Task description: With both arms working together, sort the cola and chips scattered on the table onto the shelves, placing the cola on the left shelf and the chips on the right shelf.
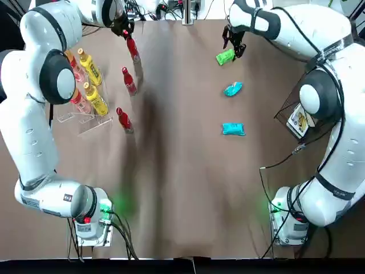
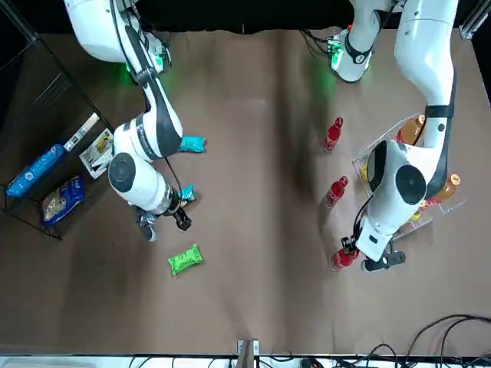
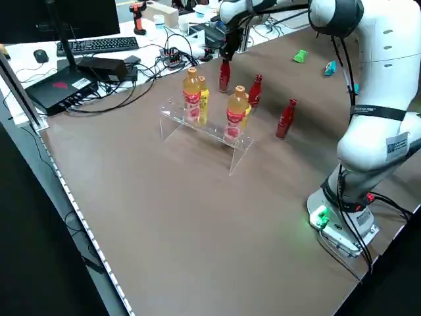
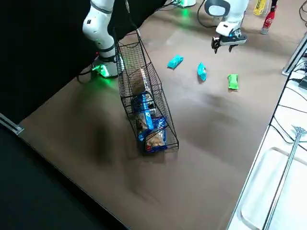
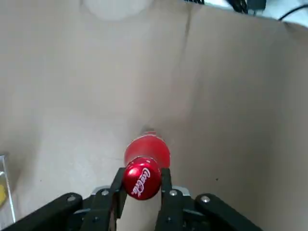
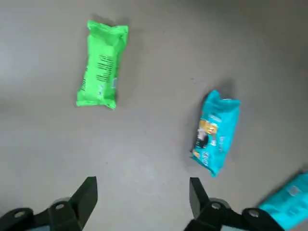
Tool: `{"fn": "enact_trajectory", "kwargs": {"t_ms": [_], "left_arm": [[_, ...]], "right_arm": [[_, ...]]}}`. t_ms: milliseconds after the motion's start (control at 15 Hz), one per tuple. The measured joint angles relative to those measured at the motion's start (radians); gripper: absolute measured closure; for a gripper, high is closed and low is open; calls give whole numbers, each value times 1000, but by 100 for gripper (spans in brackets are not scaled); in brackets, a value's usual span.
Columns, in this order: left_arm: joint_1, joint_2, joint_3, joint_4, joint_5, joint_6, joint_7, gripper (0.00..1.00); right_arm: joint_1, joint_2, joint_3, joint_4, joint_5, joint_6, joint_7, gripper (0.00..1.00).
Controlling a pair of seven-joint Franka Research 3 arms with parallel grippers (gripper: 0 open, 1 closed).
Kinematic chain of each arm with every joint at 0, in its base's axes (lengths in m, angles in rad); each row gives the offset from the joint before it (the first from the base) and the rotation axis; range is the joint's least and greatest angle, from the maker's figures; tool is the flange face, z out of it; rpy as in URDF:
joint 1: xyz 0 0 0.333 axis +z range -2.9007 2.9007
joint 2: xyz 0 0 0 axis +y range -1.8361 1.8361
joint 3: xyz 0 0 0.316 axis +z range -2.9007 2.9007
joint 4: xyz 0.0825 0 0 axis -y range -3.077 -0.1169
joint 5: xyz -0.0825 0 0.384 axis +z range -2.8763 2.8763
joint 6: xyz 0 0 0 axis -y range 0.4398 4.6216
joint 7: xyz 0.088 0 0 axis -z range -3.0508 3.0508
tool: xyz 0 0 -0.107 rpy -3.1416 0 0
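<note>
My left gripper is shut on the red cap of a cola bottle, which it holds upright at the table's far side, beyond the clear acrylic left shelf. Two more cola bottles stand beside that shelf. My right gripper hangs open over the table just short of the bright green chips packet, touching nothing. One teal packet lies close by, and another lies nearer the bases. The black wire right shelf stands on the table's right side.
Taller orange and yellow bottles fill the acrylic shelf. The wire basket holds blue bags and a white box. Cables and desk gear lie beyond the far edge. Both arm bases sit at the near edge.
</note>
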Motion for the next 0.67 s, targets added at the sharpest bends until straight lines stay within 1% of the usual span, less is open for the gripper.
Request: {"fn": "enact_trajectory", "kwargs": {"t_ms": [133, 267, 400, 467, 667], "left_arm": [[3, -21, 0, 7, 0, -12, -21, 69], [5, -63, 0, 13, 0, -72, -27, 69], [7, -123, 1, 18, 0, -142, -50, 69], [13, -158, 1, 20, 0, -187, -53, 69], [40, -273, 3, 21, 7, -376, -43, 69]], "right_arm": [[1, 26, 0, 0, -2, 71, 30, 15], [1, 56, -1, 0, -8, 130, 39, 15], [1, 74, -2, 1, -18, 157, 46, 15], [0, 76, -5, 5, -20, 163, 50, 15], [-5, 77, -12, 14, -22, 183, 62, 15]]}}
